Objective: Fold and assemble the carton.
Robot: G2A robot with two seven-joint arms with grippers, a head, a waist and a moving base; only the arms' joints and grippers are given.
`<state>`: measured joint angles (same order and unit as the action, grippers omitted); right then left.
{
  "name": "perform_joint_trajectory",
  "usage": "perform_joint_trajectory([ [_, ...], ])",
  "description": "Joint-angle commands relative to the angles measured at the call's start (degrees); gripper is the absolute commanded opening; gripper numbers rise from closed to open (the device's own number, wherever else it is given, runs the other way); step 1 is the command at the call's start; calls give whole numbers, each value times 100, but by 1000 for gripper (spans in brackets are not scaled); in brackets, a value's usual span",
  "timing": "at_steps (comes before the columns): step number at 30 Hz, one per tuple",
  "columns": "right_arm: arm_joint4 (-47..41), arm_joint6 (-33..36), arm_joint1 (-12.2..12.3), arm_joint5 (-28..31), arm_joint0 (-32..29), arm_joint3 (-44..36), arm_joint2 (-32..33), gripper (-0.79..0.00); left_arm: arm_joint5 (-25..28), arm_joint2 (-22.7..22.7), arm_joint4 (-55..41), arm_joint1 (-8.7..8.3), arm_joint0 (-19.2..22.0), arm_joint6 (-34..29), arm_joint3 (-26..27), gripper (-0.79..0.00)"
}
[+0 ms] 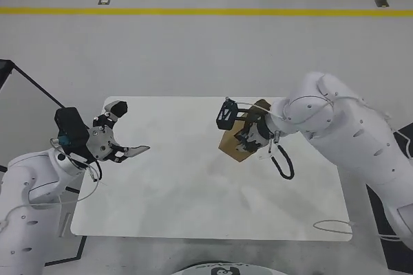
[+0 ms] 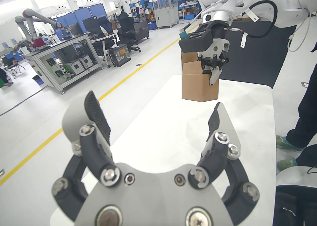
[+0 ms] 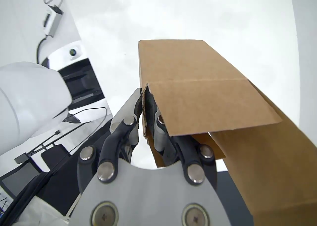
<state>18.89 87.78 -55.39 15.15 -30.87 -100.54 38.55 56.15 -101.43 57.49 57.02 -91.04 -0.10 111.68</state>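
The brown cardboard carton [image 1: 238,143] hangs above the right half of the white table [image 1: 193,192], opened into a tube with its upper flaps loose. My right gripper [image 1: 251,141] is shut on one wall of the carton [image 3: 198,88], one finger inside and one outside the cardboard edge. In the left wrist view the carton [image 2: 198,85] hangs clear of the tabletop under the right gripper [image 2: 213,73]. My left gripper [image 1: 124,130] stands open over the table's left edge, its fingers [image 2: 97,115] wide apart with nothing between them, facing the carton from a distance.
A black cable loop [image 1: 286,165] hangs from the right arm beside the carton. A black frame [image 1: 7,75] stands off the table's left side. A person's legs [image 2: 304,113] stand by the table's front side. A yellow floor line [image 1: 206,11] runs behind the table.
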Motion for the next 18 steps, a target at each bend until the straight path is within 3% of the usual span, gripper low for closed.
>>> perform_joint_trajectory([
  [1, 449, 22, 1, -82, 37, -99, -139, -785, 0, 0, 0, 0, 0, 0, 0, 0],
  [14, 1469, -92, -153, 228, 704, -573, -1395, -785, 0, 0, 0, 0, 0, 0, 0, 0],
  [18, 1469, -92, -153, 228, 704, -573, -1395, -785, 0, 0, 0, 0, 0, 0, 0, 0],
])
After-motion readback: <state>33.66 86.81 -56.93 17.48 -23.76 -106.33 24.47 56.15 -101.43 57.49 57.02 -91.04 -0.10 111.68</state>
